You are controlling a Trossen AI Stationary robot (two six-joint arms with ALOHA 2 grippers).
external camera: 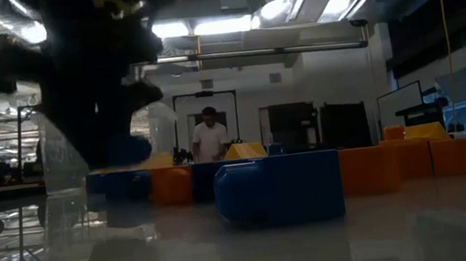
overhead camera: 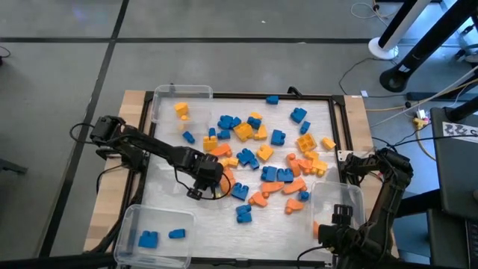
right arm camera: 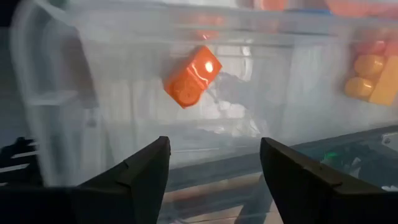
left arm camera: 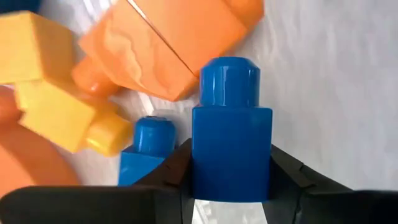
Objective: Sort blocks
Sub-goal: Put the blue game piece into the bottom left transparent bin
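Observation:
Blue, orange and yellow blocks (overhead camera: 269,153) lie scattered on the white tray (overhead camera: 328,112). My left gripper (overhead camera: 211,178) stands at the near left of the pile, pointing steeply down, shut on a small blue one-stud block (left arm camera: 231,143). An orange block (left arm camera: 180,43), a yellow block (left arm camera: 56,106) and another blue block (left arm camera: 146,152) lie close beside it. My right gripper (right arm camera: 214,162) hangs open over the clear bin (overhead camera: 336,203) at the tray's near right corner, in which an orange block (right arm camera: 189,78) lies. My left gripper pinches the blue block's two opposite flat sides (left arm camera: 198,162) between its two fingers (left arm camera: 283,174), coming from above and pointing steeply down. The block's stud end (left arm camera: 229,78) sticks out past the fingertips. Whether the block still rests on the tray I cannot tell.
A clear bin (overhead camera: 153,235) at the near left holds two blue blocks. Another clear bin (overhead camera: 181,104) at the far left holds a yellow block. The tray has a dark raised frame (overhead camera: 224,96). A person (external camera: 210,138) stands in the room far behind the table.

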